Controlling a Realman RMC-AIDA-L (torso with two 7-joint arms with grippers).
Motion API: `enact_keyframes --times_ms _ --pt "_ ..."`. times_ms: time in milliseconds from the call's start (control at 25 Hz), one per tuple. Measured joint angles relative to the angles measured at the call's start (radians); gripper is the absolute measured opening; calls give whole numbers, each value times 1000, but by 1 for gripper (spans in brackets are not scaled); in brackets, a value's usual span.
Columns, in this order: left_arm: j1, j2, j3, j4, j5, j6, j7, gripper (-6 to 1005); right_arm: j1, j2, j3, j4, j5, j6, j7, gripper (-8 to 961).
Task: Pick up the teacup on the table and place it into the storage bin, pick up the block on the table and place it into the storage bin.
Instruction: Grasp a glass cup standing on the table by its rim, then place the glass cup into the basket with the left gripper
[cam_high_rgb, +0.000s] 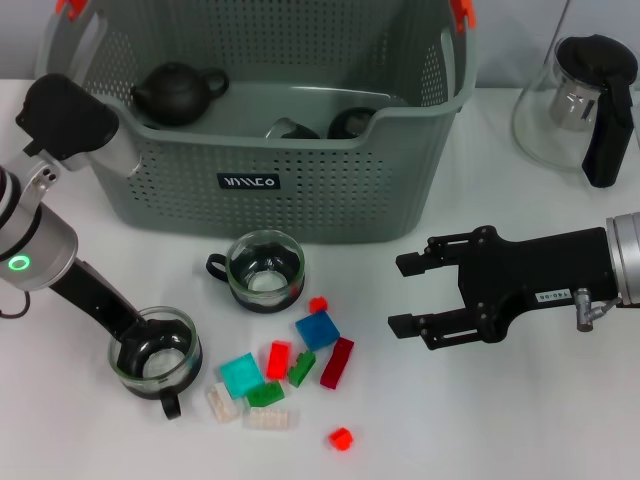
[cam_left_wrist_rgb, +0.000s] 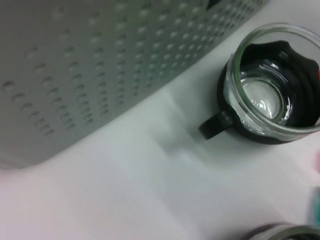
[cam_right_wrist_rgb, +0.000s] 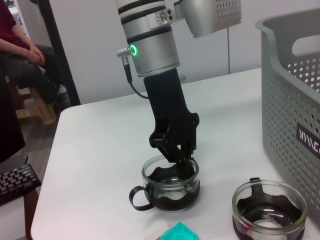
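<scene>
Left gripper (cam_high_rgb: 150, 352) pinches near-left teacup (cam_high_rgb: 155, 358) rim; lift straight, keep level, clear bin (cam_high_rgb: 300, 195) wall. Right gripper (cam_high_rgb: 412, 294) open, idle.

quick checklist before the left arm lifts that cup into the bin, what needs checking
1. Left tool on the teacup: ok, its fingers reach down over the rim at the near-left of the table.
2. Grip closed firmly: cannot tell.
3. Storage bin has room: ok, but a black teapot and cups already sit inside.
4. Lift path: ok, the second teacup stands apart, in front of the bin.
5. Blocks clear of the held cup: ok, they lie beside it, not touching.
6. Right tool: ok, open, hovering to the right, out of the way.
</scene>
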Motion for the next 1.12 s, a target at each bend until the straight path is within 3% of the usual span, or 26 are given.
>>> enact_keyframes --times_ms 360,600,800,960,1120 --pt "0 3 -5 76 -5 45 -5 62 -2 -1 0 0 1 0 1 774" --pt "-14 -2 -157 287 -117 237 -6 61 -4 -13 19 0 4 -19 3 775" --pt "-55 3 -301 380 -385 341 -41 61 -16 -27 34 3 -1 -56 3 775" --pt "-97 17 -316 393 -512 291 -61 60 -25 -49 37 26 -4 -89 3 775" --pt "-150 39 -294 323 -510 123 -65 60 -26 -65 43 68 -27 -100 3 775"
